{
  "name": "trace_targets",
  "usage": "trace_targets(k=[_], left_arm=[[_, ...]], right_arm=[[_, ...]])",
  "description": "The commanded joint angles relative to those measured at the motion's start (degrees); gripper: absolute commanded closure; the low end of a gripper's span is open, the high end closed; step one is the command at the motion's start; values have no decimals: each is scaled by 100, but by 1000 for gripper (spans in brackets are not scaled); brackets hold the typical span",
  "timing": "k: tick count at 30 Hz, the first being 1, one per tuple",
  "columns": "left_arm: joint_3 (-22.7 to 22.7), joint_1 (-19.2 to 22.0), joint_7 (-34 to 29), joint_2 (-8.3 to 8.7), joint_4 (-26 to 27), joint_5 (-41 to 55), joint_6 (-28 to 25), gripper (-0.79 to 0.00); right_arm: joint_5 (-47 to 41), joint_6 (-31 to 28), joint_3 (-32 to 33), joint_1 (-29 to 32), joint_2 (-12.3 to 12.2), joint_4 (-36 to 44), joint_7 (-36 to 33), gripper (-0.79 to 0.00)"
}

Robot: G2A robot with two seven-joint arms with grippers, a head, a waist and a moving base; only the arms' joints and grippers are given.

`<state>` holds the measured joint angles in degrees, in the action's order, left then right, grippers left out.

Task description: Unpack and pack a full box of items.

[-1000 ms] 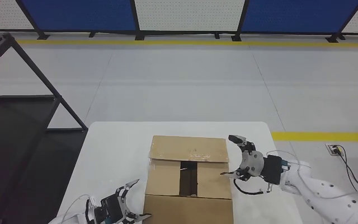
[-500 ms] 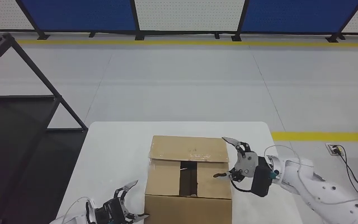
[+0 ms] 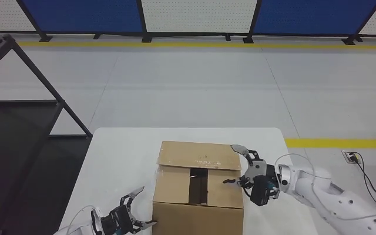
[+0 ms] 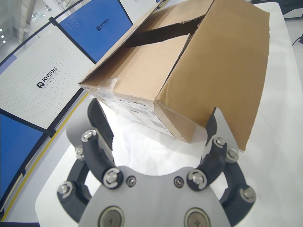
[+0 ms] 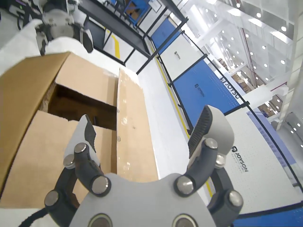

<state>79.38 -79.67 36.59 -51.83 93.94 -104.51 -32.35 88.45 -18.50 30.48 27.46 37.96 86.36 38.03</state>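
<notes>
Right hand (image 3: 230, 165) spread open at box (image 3: 176, 185) right edge; left hand (image 3: 145, 207) spread open beside box's near-left corner.

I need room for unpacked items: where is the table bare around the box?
Bare: the table patch between the box and the left edge, and the strip beyond the box's far side. Crowded: right of the box, at the right pincer; the near left corner, at the left pincer.

Matt brown cardboard box (image 3: 175, 187), flap edges torn rough, glossy clear tape (image 4: 107, 84) at one corner. Smooth white worktop (image 3: 120, 158). Left hand (image 4: 155, 110) and right hand (image 5: 146, 115) show satin grey metal and black ribbed pads (image 4: 100, 120).
</notes>
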Motion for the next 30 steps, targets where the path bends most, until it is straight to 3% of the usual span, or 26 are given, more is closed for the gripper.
trace_targets(k=[1,6,13,30], left_arm=[[-17,11,26,1,-25,-27,4,-785],[-54,19,59,0,-49,-44,8,-785],[-86,29,71,-2,-53,-49,33,-785],[-27,-39,344,34,-92,-151,24,-785]], right_arm=[[313,109,118,67,-48,125,-561,-785],[582,290,457,351,-185,431,-598,-785],[1204,157,741,608,-287,719,-1285,-785],[934,423,1008,807,1,343,-1856,-785]])
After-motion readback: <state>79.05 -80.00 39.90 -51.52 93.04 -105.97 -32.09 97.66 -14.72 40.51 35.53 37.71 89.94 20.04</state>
